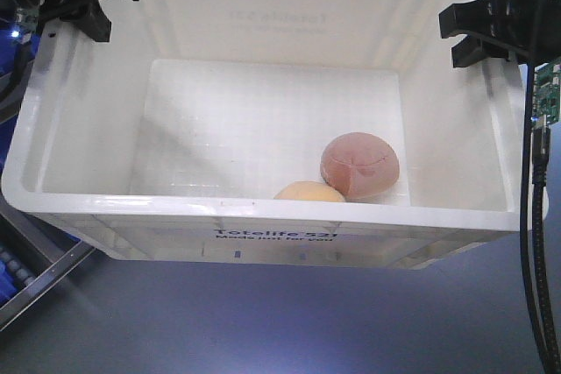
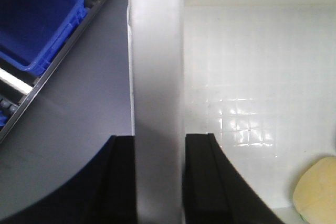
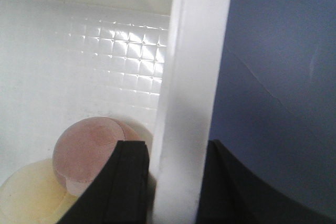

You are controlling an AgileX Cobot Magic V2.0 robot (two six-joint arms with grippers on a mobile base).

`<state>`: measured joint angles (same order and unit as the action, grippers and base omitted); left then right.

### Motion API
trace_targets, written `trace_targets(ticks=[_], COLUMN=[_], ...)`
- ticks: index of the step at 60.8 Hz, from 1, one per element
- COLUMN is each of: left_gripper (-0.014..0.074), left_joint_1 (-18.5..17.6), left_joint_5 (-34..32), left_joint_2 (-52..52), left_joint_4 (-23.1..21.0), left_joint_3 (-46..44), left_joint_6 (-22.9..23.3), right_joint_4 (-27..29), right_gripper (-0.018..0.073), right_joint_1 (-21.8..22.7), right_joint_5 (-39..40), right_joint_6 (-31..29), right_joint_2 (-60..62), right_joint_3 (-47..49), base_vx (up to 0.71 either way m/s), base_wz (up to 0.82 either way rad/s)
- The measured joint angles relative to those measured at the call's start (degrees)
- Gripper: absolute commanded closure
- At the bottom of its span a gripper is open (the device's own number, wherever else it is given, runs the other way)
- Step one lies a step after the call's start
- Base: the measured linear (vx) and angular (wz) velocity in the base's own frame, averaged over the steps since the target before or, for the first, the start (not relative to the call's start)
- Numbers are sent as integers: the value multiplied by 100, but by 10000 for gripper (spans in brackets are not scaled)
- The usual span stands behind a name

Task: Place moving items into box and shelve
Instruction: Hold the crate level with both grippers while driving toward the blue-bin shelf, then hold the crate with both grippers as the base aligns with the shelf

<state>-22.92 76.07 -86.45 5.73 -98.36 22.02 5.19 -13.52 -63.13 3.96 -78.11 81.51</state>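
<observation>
The box (image 1: 263, 212), a large white crate with black print on its front, is held from both sides. My left gripper (image 1: 83, 2) is shut on its left wall (image 2: 156, 66), one finger inside and one outside. My right gripper (image 1: 478, 37) is shut on the right wall (image 3: 197, 51) in the same way. Both moving items lie on the box floor near its front right. The pinkish-brown lump (image 1: 361, 166) leans against the pale yellow one (image 1: 308, 192). The right wrist view shows the pink lump (image 3: 84, 153) just beside my inner finger, and the left wrist view catches the yellow lump (image 2: 315, 190).
A blue bin (image 2: 37, 19) sits on a metal-railed rack (image 1: 44, 282) to the left of the box. A grey surface (image 1: 263, 321) lies under and in front of it. A black cable (image 1: 533, 216) hangs down at the right edge.
</observation>
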Motion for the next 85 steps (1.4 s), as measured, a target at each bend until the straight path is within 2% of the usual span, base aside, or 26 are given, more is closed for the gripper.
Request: trace_targets(ticks=[85], left_gripper=[600], left_joint_1=[0], left_joint_5=[0], left_joint_2=[0], left_joint_4=[1], left_joint_3=[0], left_joint_6=[0], right_joint_4=[0], right_gripper=[565], right_joint_1=[0], right_joint_5=[0], right_joint_6=[0], right_joint_2=[0], right_joint_3=[0], base_vx=[13], base_wz=[54])
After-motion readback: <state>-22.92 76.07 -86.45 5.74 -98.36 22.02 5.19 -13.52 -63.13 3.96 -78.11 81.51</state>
